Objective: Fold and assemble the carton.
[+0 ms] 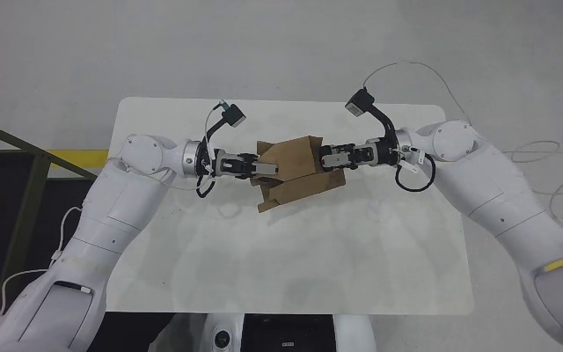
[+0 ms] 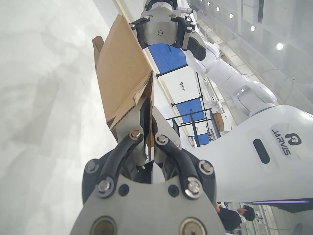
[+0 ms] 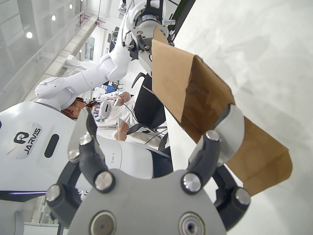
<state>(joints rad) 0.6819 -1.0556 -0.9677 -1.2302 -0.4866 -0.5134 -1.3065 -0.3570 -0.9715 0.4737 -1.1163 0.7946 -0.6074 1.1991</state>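
You've got the carton [image 1: 295,169] half-opened, just above centre of the top view, over the white table [image 1: 176,264]; can't tell if it touches the surface. Your left gripper [image 1: 258,165] is clamped tight on a flap edge at the carton's left end. Your right gripper [image 1: 327,162] is spread wide at the right end, with one finger [image 3: 231,128] against the cardboard and the other finger [image 3: 82,125] clear.

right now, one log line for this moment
carton: partly folded | left gripper: fingers shut on carton edge | right gripper: fingers open, one against carton
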